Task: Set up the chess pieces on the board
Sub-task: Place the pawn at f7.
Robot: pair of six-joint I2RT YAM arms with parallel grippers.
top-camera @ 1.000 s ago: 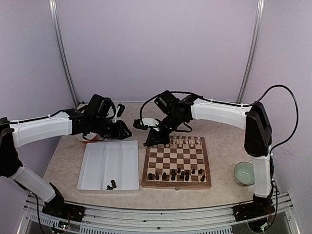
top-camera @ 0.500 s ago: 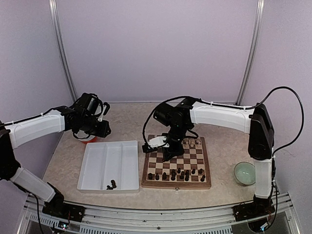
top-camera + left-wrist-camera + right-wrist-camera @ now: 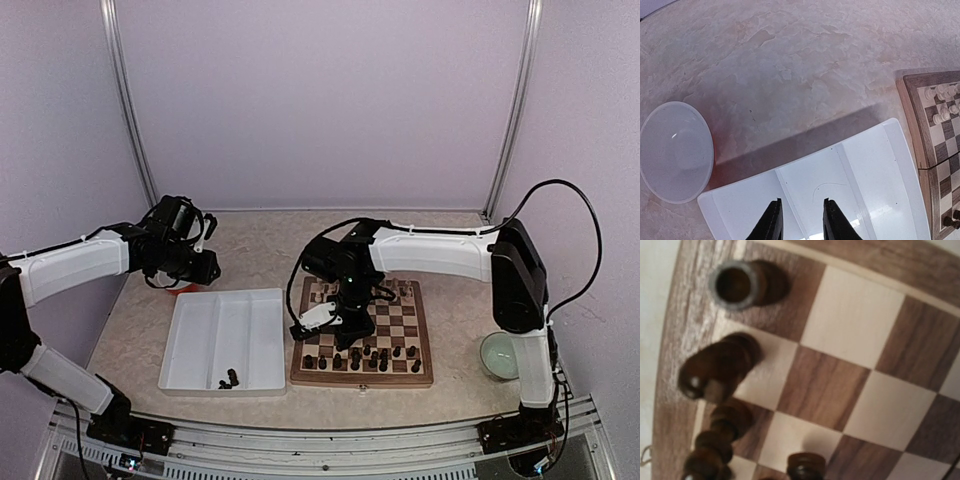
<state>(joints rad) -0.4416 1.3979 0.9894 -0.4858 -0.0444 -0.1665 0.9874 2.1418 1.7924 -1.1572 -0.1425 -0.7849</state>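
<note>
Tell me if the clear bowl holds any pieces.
No, the bowl is empty; the left wrist view shows only its bare inside.

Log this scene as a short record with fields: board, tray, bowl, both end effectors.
board: wooden, checkered; dark chess pieces along near rows, cream pieces on far row
tray: white, divided, left of board; few loose dark pieces at near edge
bowl: green, right of board
left end effector: open, empty, above tray's far edge
right end effector: shut, low over board's near-left squares
</note>
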